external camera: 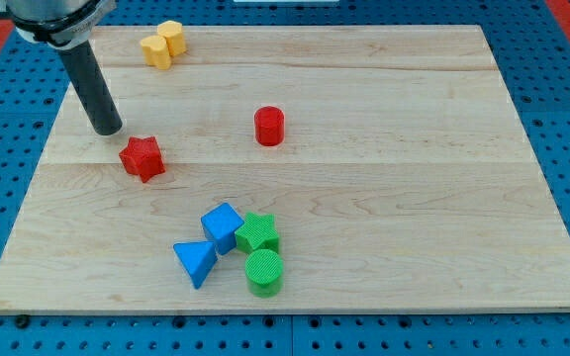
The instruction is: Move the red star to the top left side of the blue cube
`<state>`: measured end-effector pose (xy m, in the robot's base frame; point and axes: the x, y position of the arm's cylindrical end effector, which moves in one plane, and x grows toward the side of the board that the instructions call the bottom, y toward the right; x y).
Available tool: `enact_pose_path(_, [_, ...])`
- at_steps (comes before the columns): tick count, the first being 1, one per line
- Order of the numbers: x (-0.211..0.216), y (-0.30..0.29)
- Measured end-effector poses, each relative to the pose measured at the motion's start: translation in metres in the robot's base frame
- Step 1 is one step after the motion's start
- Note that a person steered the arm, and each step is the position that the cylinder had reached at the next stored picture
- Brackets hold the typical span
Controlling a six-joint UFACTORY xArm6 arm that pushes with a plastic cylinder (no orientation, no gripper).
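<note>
Wooden tabletop (384, 119) on blue pegboard. No claw on this arm, so no open or closed state to record; nothing held. My tip (108, 130) rests at far left, just beside the red star (142, 157), on its far-left side, a small gap showing. Blue cube (223, 226) sits near centre, well apart from the star, to its right and nearer. Touching the cube: green star (257, 233) on its right, blue triangular block (196, 261) near-left. Green cylinder (263, 272) nearest. Red cylinder (269, 127) mid-board. Two yellow blocks (163, 44) far left, touching.
</note>
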<state>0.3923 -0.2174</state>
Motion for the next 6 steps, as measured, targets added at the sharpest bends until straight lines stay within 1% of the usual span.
enact_pose_path(1, [0.000, 0.000])
enact_pose_path(2, [0.018, 0.011])
enact_pose_path(3, [0.049, 0.057])
enact_pose_path(4, [0.064, 0.088])
enact_pose_path(6, [0.066, 0.117])
